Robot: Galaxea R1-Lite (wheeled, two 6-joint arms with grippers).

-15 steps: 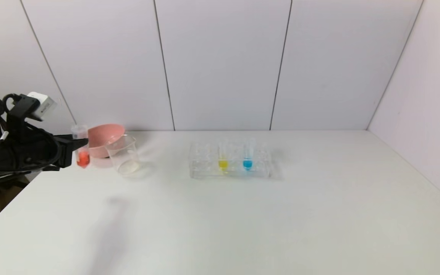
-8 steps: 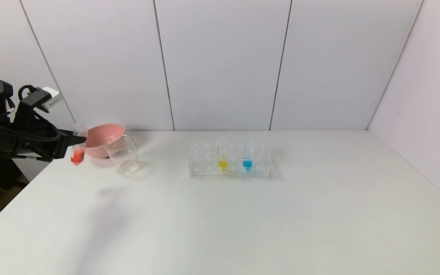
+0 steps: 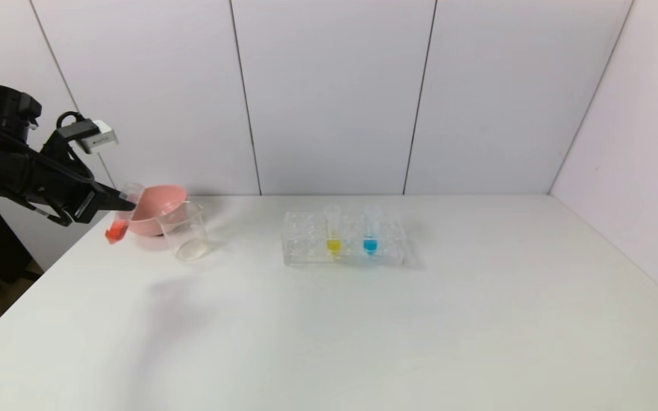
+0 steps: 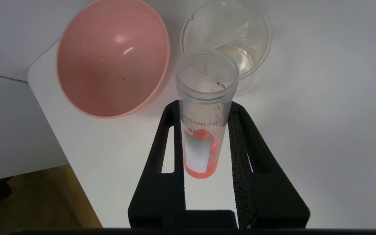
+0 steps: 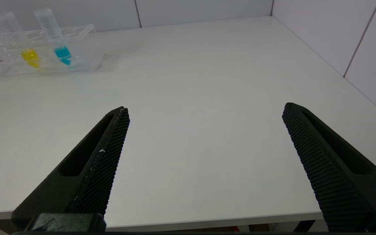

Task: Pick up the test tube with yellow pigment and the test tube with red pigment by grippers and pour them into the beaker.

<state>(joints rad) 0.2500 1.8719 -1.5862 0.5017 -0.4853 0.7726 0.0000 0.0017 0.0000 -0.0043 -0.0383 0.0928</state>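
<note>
Left gripper (image 3: 120, 206) clamped on the red tube (image 3: 120, 221) — one tube, tilted, open mouth leaning toward the pink bowl (image 3: 160, 201) and the beaker (image 3: 185, 233), held above the table's (image 3: 363, 331) far-left corner. One beaker, one bowl, touching or nearly so. Two tubes upright in the rack (image 3: 343, 248) — the yellow tube (image 3: 333, 234) and a blue tube (image 3: 370, 233), side by side. Right gripper (image 5: 204, 137) spread wide, holding nothing, raised over the table's near edge, well apart from the rack.
</note>
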